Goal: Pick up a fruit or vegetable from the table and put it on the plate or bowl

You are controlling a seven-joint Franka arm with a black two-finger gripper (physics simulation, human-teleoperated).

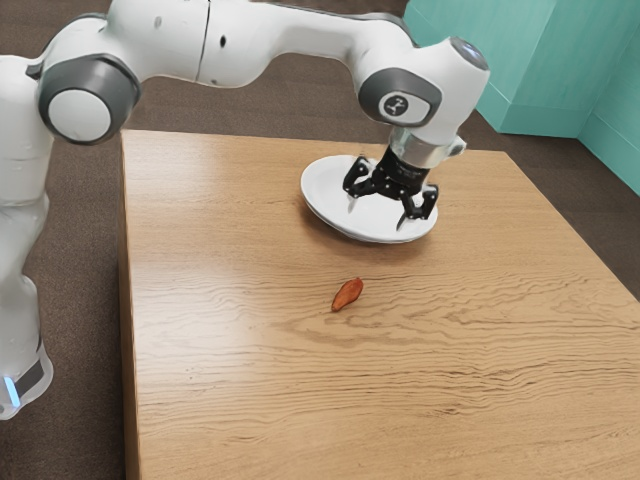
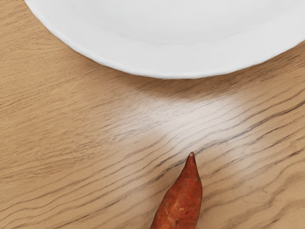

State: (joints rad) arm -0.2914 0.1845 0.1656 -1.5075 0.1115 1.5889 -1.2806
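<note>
Here the white arm [image 1: 250, 40] reaches in from the exterior view's left across the wooden bench [image 1: 250, 380] and holds its black end effector [image 1: 380, 212] close over the white plate [image 1: 322, 190]. Whether the fingertips touch the plate cannot be told. The two fingers stand well apart with nothing between them, so the end effector is open and empty.

The task's thing, a small reddish-orange sweet potato [image 1: 347, 294], lies flat on the bare bench. It is apart from the plate, on the side toward the bench's near edge. Judged from this layout, the pick is not yet made, since the hand sits over the goal and not over the vegetable. A grasp would call for a shift off the plate toward the sweet potato, then a descent with the fingers spread as they are. The plate lies well inside the bench's edges, which leaves room for a release from above.

The exterior view supplies the finger spacing, the arm's pose and the whole vegetable, tapered at both ends. The wrist view adds close detail. There the plate [image 2: 167, 62] appears as a curved rim and the bench [image 2: 71, 143] as a strip of grain. The sweet potato [image 2: 183, 195] appears as a pointed end aimed toward the rim without touching it. Its mottled skin looks rough and probably offers fair grip.
</note>
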